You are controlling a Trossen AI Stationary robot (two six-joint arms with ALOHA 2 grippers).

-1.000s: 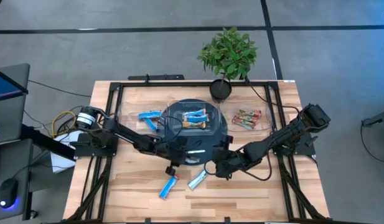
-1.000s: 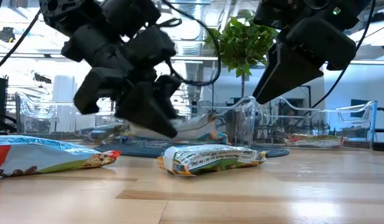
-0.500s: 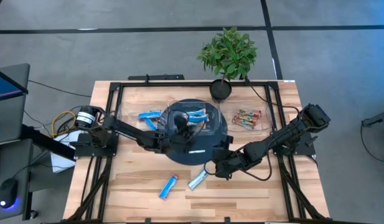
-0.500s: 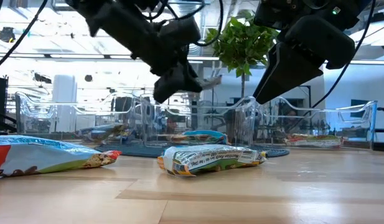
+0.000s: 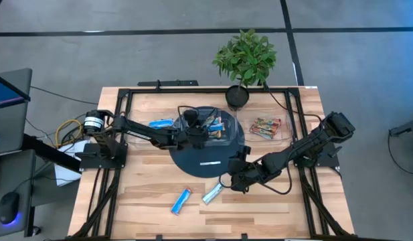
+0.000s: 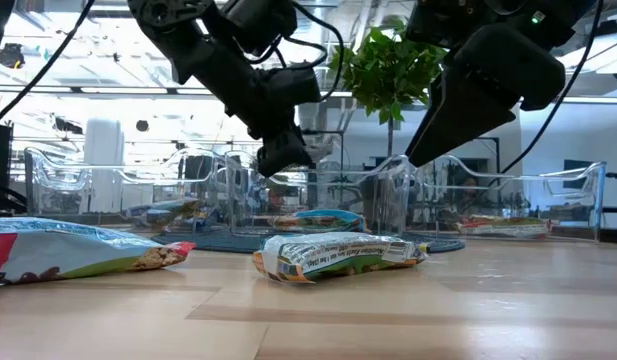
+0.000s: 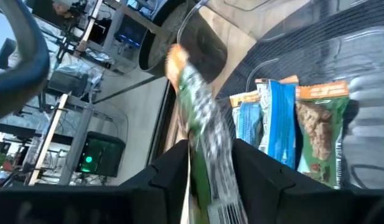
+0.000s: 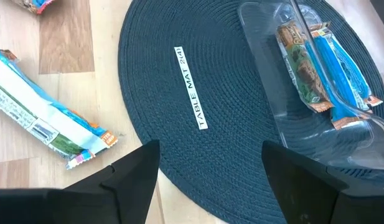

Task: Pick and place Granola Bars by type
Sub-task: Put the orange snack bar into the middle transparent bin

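Note:
My left gripper [image 5: 207, 131] hangs over the clear centre tray [image 5: 227, 137] on the dark round mat [image 5: 206, 161], shut on a silver-green granola bar [image 7: 201, 130] with an orange end. Blue and tan bars [image 7: 282, 121] lie in that tray. On the wood near the front lie a blue bar [image 5: 182, 199] and a silver-green bar [image 5: 212, 194]. My right gripper [image 5: 226, 182] stands open just above the mat's near right edge, close to the silver-green bar [image 8: 48, 118]. My left gripper pinches the silver-green bar between its two fingers [image 7: 170, 171] at the bar's near end [image 7: 210, 186]. The fingers come from the table's left, slanting a little downward, and lie along the bar. The bar sticks out past the fingertips, lifted clear above the centre tray.
A left tray [image 5: 140, 119] holds a blue bar [image 5: 159, 124] and a right tray [image 5: 281, 137] holds tan-red bars [image 5: 265, 127]. A potted plant [image 5: 245, 57] stands at the far edge. A white label strip [image 8: 190, 87] lies on the mat.
My left gripper has risen from the wood at the mat's near edge and gone toward the far edge, over the centre tray. It has tipped from pointing steeply down to nearly level, carrying the silver-green bar clear of the table.

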